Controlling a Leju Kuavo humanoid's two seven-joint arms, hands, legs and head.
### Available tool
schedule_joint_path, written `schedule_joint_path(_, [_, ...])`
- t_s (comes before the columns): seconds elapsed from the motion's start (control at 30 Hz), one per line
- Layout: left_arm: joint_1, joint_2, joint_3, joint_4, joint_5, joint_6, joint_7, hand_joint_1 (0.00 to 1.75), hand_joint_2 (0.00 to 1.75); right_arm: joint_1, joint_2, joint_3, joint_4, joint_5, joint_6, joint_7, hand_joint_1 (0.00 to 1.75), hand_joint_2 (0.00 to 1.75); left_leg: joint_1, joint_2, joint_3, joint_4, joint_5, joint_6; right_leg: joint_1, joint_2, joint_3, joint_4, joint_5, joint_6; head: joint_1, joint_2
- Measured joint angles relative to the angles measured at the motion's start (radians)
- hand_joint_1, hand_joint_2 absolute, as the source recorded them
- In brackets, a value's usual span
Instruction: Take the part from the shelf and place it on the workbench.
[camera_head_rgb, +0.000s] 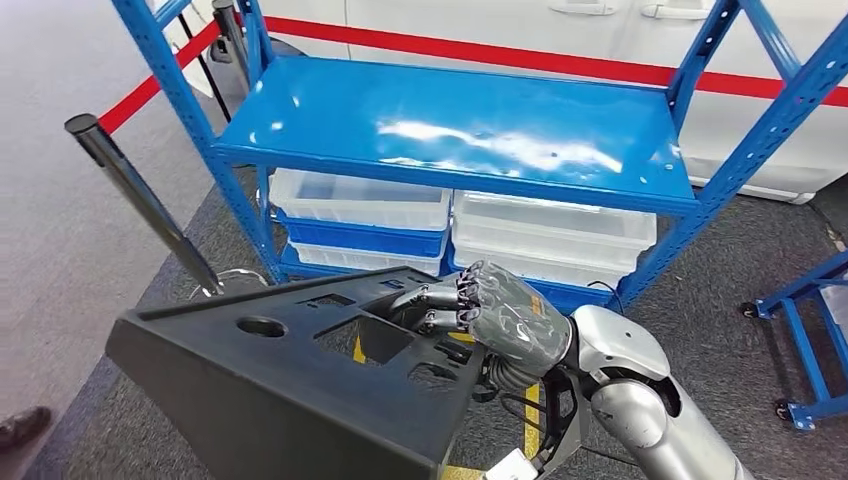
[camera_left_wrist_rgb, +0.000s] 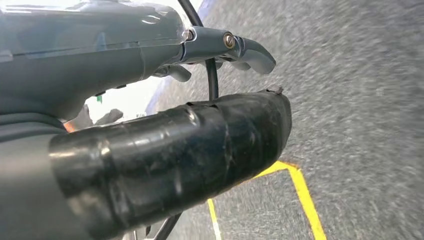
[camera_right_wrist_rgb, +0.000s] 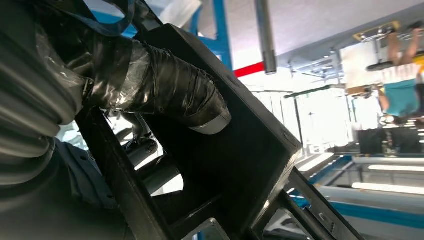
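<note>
Ahead, we face a blue steel shelf rack with a glossy top deck; clear plastic bins sit on the level beneath. Our right hand grips the large black moulded plastic part with cut-out holes, fingers hooked through an opening and the taped thumb pressed against its inner wall. We hold the part low before us, off the shelf. Our left hand hangs over grey carpet crossed by yellow floor tape; we cannot tell how its fingers stand. A red belt runs in front of the white car behind, and a metal barrier post leans at left.
</note>
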Motion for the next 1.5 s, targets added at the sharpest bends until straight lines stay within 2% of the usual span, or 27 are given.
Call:
schedule_joint_path(0.07, [-0.008, 0.005, 0.002, 0.012, 0.000, 0.016, -0.007, 0.00, 0.00, 0.012, -0.002, -0.004, -0.011, 0.004, -0.005, 0.002, 1.75, 1.75, -0.008, 0.019, 0.053, -0.092, -0.033, 0.013, 0.001, -0.022, -0.008, 0.011, 0.010, 0.016, 0.002, 0.000])
schedule_joint_path(0.13, [-0.011, 0.013, 0.009, 0.027, 0.000, 0.027, -0.012, 0.00, 0.00, 0.021, -0.004, -0.008, -0.016, 0.009, -0.007, 0.004, 1.75, 1.75, -0.016, 0.005, 0.042, -0.107, -0.027, 0.040, -0.003, -0.039, -0.009, 0.007, 0.024, 0.035, 0.004, 0.000])
schedule_joint_path(0.17, [-0.014, 0.017, 0.016, 0.035, 0.000, 0.032, -0.015, 0.00, 0.00, 0.023, -0.004, -0.007, -0.016, 0.012, -0.008, 0.009, 1.75, 1.75, -0.017, -0.003, 0.035, -0.111, -0.016, 0.052, -0.007, -0.026, -0.011, 0.010, 0.015, 0.042, 0.004, 0.000])
schedule_joint_path(0.2, [-0.017, 0.021, 0.023, 0.045, 0.000, 0.036, -0.017, 0.00, 0.00, 0.024, -0.004, -0.007, -0.016, 0.016, -0.008, 0.014, 1.75, 1.75, -0.017, -0.011, 0.026, -0.116, -0.003, 0.064, -0.010, -0.001, -0.017, 0.028, -0.015, 0.046, 0.004, 0.000])
schedule_joint_path(0.27, [-0.026, 0.031, 0.036, 0.067, 0.000, 0.043, -0.021, 0.00, 0.00, 0.023, -0.003, -0.004, -0.016, 0.026, -0.008, 0.030, 1.75, 1.75, -0.020, -0.027, -0.002, -0.119, 0.026, 0.080, -0.009, 0.065, -0.040, 0.120, -0.119, 0.044, 0.004, 0.000])
schedule_joint_path(0.33, [-0.032, 0.040, 0.043, 0.088, 0.000, 0.043, -0.018, 0.00, 0.00, 0.021, 0.000, 0.000, -0.015, 0.035, -0.008, 0.045, 1.75, 1.75, -0.029, -0.048, -0.036, -0.116, 0.052, 0.088, -0.001, 0.091, -0.061, 0.236, -0.195, 0.036, 0.004, 0.000])
schedule_joint_path(0.4, [-0.035, 0.047, 0.047, 0.106, 0.000, 0.039, -0.008, 0.00, 0.00, 0.016, 0.006, 0.005, -0.015, 0.043, -0.009, 0.056, 1.75, 1.75, -0.037, -0.077, -0.073, -0.109, 0.076, 0.090, 0.010, 0.098, -0.030, 0.258, -0.178, 0.021, 0.004, 0.000])
schedule_joint_path(0.47, [-0.036, 0.052, 0.050, 0.121, 0.000, 0.033, 0.002, 0.00, 0.00, 0.010, 0.011, 0.010, -0.016, 0.050, -0.011, 0.065, 1.75, 1.75, -0.042, -0.105, -0.103, -0.101, 0.098, 0.089, 0.021, 0.123, 0.059, 0.154, -0.130, -0.001, 0.004, 0.000])
schedule_joint_path(0.53, [-0.039, 0.056, 0.051, 0.131, 0.000, 0.027, 0.009, 0.00, 0.00, 0.008, 0.013, 0.014, -0.019, 0.056, -0.015, 0.074, 1.75, 1.75, -0.045, -0.129, -0.119, -0.101, 0.119, 0.083, 0.026, 0.161, 0.138, 0.030, -0.124, -0.016, 0.004, 0.000])
schedule_joint_path(0.57, [-0.040, 0.059, 0.051, 0.136, 0.000, 0.024, 0.012, 0.00, 0.00, 0.008, 0.014, 0.016, -0.020, 0.058, -0.017, 0.078, 1.75, 1.75, -0.044, -0.140, -0.122, -0.104, 0.130, 0.079, 0.028, 0.174, 0.155, -0.007, -0.130, -0.019, 0.004, 0.000])
schedule_joint_path(0.63, [-0.036, 0.064, 0.051, 0.145, 0.000, 0.020, 0.015, 0.00, 0.00, 0.013, 0.015, 0.018, -0.024, 0.065, -0.024, 0.085, 1.75, 1.75, -0.044, -0.163, -0.125, -0.116, 0.153, 0.065, 0.030, 0.162, 0.155, -0.023, -0.119, -0.019, 0.004, 0.000])
schedule_joint_path(0.7, [-0.032, 0.067, 0.050, 0.152, 0.000, 0.018, 0.014, 0.00, 0.00, 0.029, 0.013, 0.017, -0.031, 0.067, -0.039, 0.086, 1.75, 1.75, -0.045, -0.144, -0.136, -0.106, 0.136, 0.057, 0.025, 0.135, 0.145, -0.036, -0.096, -0.029, 0.004, 0.000])
schedule_joint_path(0.73, [-0.031, 0.068, 0.048, 0.155, 0.000, 0.014, 0.015, 0.00, 0.00, 0.043, 0.011, 0.014, -0.038, 0.064, -0.047, 0.082, 1.75, 1.75, -0.044, -0.119, -0.147, -0.079, 0.098, 0.054, 0.023, 0.120, 0.137, -0.042, -0.083, -0.034, 0.004, 0.000])
schedule_joint_path(0.8, [-0.032, 0.067, 0.044, 0.157, 0.000, 0.003, 0.021, 0.00, 0.00, 0.074, 0.001, 0.003, -0.054, 0.053, -0.057, 0.069, 1.75, 1.75, -0.035, -0.068, -0.176, 0.034, -0.013, 0.046, 0.022, 0.092, 0.114, -0.043, -0.061, -0.039, 0.004, 0.000])
schedule_joint_path(0.83, [-0.032, 0.066, 0.041, 0.158, 0.000, -0.003, 0.024, 0.00, 0.00, 0.087, -0.005, -0.003, -0.061, 0.048, -0.058, 0.063, 1.75, 1.75, -0.029, -0.057, -0.188, 0.100, -0.050, 0.038, 0.023, 0.078, 0.100, -0.042, -0.052, -0.036, 0.004, 0.000])
schedule_joint_path(0.87, [-0.032, 0.065, 0.038, 0.158, 0.000, -0.006, 0.027, 0.00, 0.00, 0.098, -0.009, -0.008, -0.066, 0.045, -0.058, 0.059, 1.75, 1.75, -0.022, -0.052, -0.192, 0.156, -0.062, 0.030, 0.022, 0.063, 0.085, -0.038, -0.043, -0.034, 0.004, 0.000])
schedule_joint_path(0.93, [-0.033, 0.063, 0.034, 0.158, 0.000, -0.011, 0.028, 0.00, 0.00, 0.111, -0.014, -0.015, -0.073, 0.042, -0.058, 0.054, 1.75, 1.75, -0.010, -0.045, -0.154, 0.176, -0.020, 0.016, 0.021, 0.034, 0.051, -0.027, -0.027, -0.025, 0.004, 0.000])
schedule_joint_path(1.0, [-0.034, 0.063, 0.029, 0.158, 0.000, -0.016, 0.025, 0.00, 0.00, 0.122, -0.017, -0.023, -0.082, 0.042, -0.057, 0.050, 1.75, 1.75, -0.004, -0.017, -0.049, 0.067, 0.009, 0.008, 0.019, 0.009, 0.024, -0.010, -0.017, -0.015, 0.004, 0.000])
schedule_joint_path(1.07, [-0.036, 0.064, 0.027, 0.158, 0.000, -0.018, 0.013, 0.00, 0.00, 0.136, -0.022, -0.036, -0.094, 0.036, -0.053, 0.042, 1.75, 1.75, -0.012, 0.009, 0.035, -0.061, -0.016, 0.017, 0.018, -0.014, 0.010, 0.005, -0.009, -0.003, 0.006, 0.000])
schedule_joint_path(1.1, [-0.036, 0.064, 0.026, 0.158, 0.000, -0.017, 0.004, 0.00, 0.00, 0.142, -0.024, -0.042, -0.099, 0.031, -0.047, 0.037, 1.75, 1.75, -0.020, 0.012, 0.050, -0.094, -0.029, 0.026, 0.016, -0.025, 0.006, 0.008, -0.003, 0.005, 0.007, 0.000])
schedule_joint_path(1.17, [-0.037, 0.065, 0.030, 0.158, 0.000, -0.014, -0.013, 0.00, 0.00, 0.145, -0.026, -0.049, -0.102, 0.022, -0.024, 0.024, 1.75, 1.75, -0.028, -0.003, 0.038, -0.111, -0.017, 0.052, 0.009, -0.034, 0.004, 0.007, 0.007, 0.023, 0.008, 0.000])
schedule_joint_path(1.23, [-0.045, 0.066, 0.037, 0.160, 0.000, -0.013, -0.023, 0.00, 0.00, 0.141, -0.026, -0.050, -0.100, 0.014, -0.001, 0.017, 1.75, 1.75, -0.028, -0.018, 0.023, -0.121, 0.008, 0.076, 0.002, 0.015, -0.009, 0.036, -0.036, 0.035, 0.008, 0.000])
schedule_joint_path(1.3, [-0.057, 0.067, 0.045, 0.162, 0.003, -0.013, -0.026, 0.00, 0.00, 0.135, -0.027, -0.050, -0.097, 0.005, 0.016, 0.015, 1.75, 1.75, -0.030, -0.035, -0.002, -0.123, 0.034, 0.090, 0.003, 0.080, -0.038, 0.132, -0.132, 0.036, 0.008, 0.000])
schedule_joint_path(1.33, [-0.063, 0.067, 0.051, 0.164, 0.007, -0.015, -0.028, 0.00, 0.00, 0.130, -0.028, -0.051, -0.094, -0.001, 0.026, 0.014, 1.75, 1.75, -0.033, -0.045, -0.019, -0.121, 0.047, 0.093, 0.004, 0.093, -0.053, 0.194, -0.173, 0.034, 0.008, 0.000])
schedule_joint_path(1.37, [-0.070, 0.070, 0.063, 0.167, 0.015, -0.019, -0.035, 0.00, 0.00, 0.122, -0.028, -0.050, -0.090, -0.010, 0.040, 0.011, 1.75, 1.75, -0.036, -0.058, -0.036, -0.119, 0.059, 0.094, 0.005, 0.098, -0.058, 0.242, -0.193, 0.031, 0.008, 0.000])
schedule_joint_path(1.43, [-0.090, 0.091, 0.101, 0.193, 0.035, -0.029, -0.063, 0.00, 0.00, 0.083, -0.029, -0.044, -0.068, -0.043, 0.075, -0.008, 1.75, 1.75, -0.039, -0.085, -0.071, -0.113, 0.081, 0.092, 0.006, 0.101, -0.028, 0.252, -0.168, 0.023, 0.008, 0.000])
schedule_joint_path(1.5, [-0.120, 0.142, 0.144, 0.251, 0.056, -0.033, -0.109, 0.00, 0.00, 0.016, -0.029, -0.024, -0.028, -0.084, 0.108, -0.033, 1.75, 1.75, -0.039, -0.109, -0.103, -0.105, 0.101, 0.083, 0.008, 0.129, 0.060, 0.135, -0.123, 0.010, 0.008, 0.000])
